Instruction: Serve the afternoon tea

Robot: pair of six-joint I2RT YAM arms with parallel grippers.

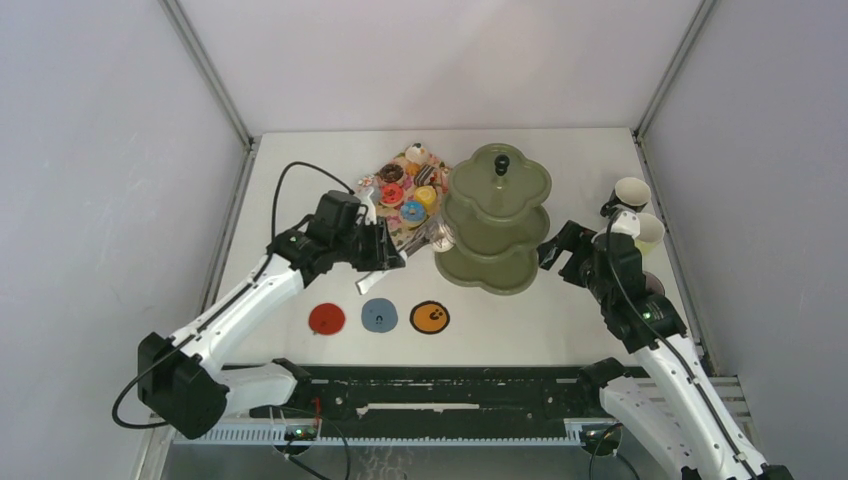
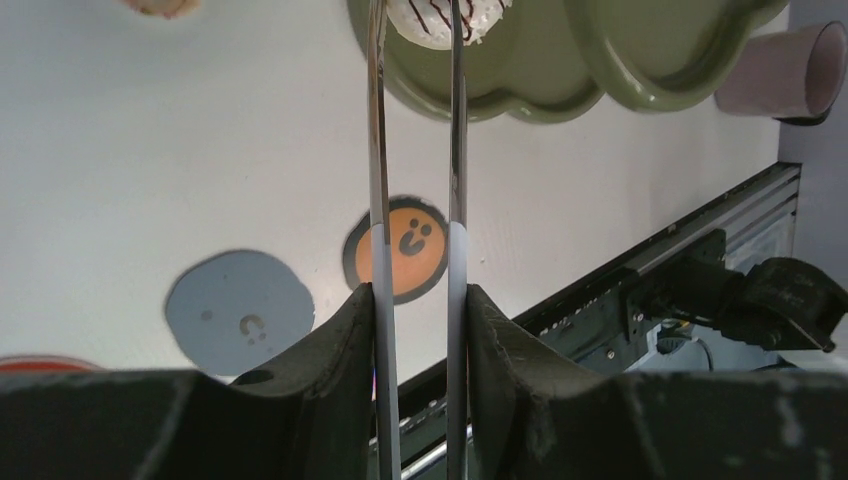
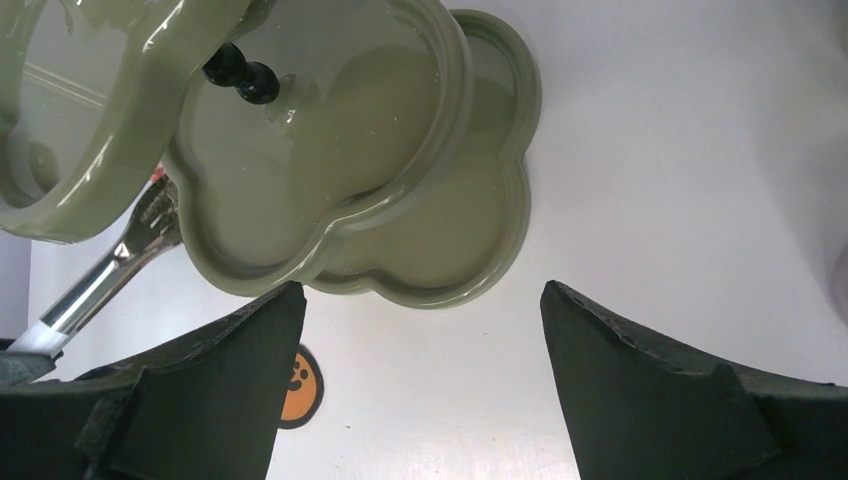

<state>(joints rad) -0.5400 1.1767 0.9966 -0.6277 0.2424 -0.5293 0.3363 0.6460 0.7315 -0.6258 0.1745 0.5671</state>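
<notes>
My left gripper (image 1: 385, 250) (image 2: 415, 300) is shut on metal tongs (image 2: 378, 150). The tong tips pinch a white treat with chocolate stripes (image 2: 435, 20) at the left rim of the lowest tier of the olive-green three-tier stand (image 1: 490, 268) (image 2: 640, 50). The tongs also show in the right wrist view (image 3: 110, 270). My right gripper (image 1: 553, 250) (image 3: 422, 290) is open and empty, just right of the stand (image 3: 430, 230). More toy donuts and cakes (image 1: 410, 190) lie on the pink floral tray. Two mugs (image 1: 632, 192) (image 1: 648, 232) stand at the right edge; a third is mostly hidden by my right arm.
Red (image 1: 327, 319), blue (image 1: 379, 315) and orange (image 1: 430, 317) coasters lie in a row in front of the stand. The stand's black knob (image 1: 502, 163) sticks up from the top tier. A black rail (image 1: 430, 392) runs along the near edge. Walls close in on both sides.
</notes>
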